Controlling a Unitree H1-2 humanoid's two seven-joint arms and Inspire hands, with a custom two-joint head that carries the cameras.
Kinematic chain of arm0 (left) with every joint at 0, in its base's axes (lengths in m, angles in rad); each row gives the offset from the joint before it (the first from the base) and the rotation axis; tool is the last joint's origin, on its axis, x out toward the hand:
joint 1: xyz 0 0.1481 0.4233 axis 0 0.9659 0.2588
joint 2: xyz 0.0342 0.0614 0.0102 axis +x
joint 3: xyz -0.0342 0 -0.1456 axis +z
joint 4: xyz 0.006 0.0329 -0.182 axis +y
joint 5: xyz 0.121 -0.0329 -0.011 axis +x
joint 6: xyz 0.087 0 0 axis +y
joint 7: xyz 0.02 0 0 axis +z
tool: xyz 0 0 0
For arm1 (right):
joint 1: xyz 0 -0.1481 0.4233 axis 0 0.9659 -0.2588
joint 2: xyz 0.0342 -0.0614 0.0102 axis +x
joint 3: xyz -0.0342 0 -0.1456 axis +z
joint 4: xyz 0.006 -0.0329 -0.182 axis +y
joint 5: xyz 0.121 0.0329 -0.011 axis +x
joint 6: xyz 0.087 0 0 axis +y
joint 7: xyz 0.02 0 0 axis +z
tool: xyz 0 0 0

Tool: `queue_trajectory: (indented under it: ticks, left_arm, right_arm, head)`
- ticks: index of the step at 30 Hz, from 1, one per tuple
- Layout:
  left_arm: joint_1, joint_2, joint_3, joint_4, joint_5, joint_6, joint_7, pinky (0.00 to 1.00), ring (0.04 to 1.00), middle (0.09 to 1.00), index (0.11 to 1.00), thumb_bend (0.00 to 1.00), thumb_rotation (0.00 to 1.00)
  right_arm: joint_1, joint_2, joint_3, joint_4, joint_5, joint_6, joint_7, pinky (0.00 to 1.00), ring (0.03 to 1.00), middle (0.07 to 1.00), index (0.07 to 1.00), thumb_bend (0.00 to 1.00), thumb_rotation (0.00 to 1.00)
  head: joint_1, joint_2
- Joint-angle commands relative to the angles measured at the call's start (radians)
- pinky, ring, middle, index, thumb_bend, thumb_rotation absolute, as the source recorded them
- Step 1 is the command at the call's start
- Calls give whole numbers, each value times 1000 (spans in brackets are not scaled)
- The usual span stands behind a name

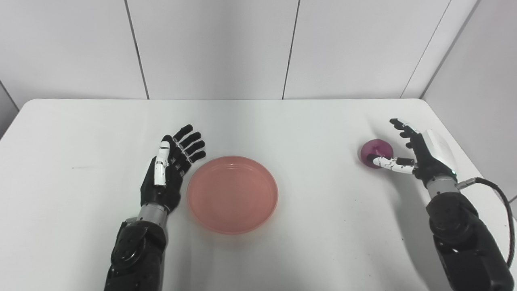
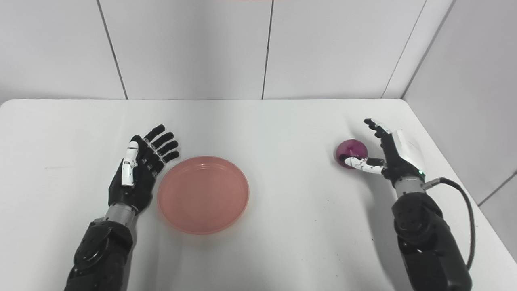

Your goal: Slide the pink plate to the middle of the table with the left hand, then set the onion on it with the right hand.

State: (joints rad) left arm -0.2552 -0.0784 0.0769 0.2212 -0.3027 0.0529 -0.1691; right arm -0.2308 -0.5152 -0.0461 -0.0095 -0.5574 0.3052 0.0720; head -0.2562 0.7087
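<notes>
A round pink plate (image 1: pixel 232 194) lies flat near the middle of the white table, with nothing on it. My left hand (image 1: pixel 171 163) rests just left of the plate's rim, open, fingers spread and pointing up and to the right. A purple-red onion (image 1: pixel 375 152) sits on the table at the right. My right hand (image 1: pixel 416 151) is beside it on its right, open, with the thumb lying against the onion's near side and the fingers raised past it, not closed round it.
The white table (image 1: pixel 80 182) ends at grey wall panels behind and a side wall on the right. A black cable (image 1: pixel 501 202) loops from my right wrist near the table's right edge.
</notes>
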Motion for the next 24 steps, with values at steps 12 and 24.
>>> queue_trajectory:
  ticks: [12,24]
  left_arm:
    - [10,8,3,11,3,28,14,745,772,778,764,390,1000]
    - [9,8,4,9,2,40,19,744,775,790,778,400,1000]
  right_arm:
    - [-60,-21,17,1,-3,39,17,740,831,868,870,1000,417]
    - [-71,-32,34,41,-13,46,22,737,838,877,879,1000,425]
  head:
    - [-6,4]
    - [-8,6]
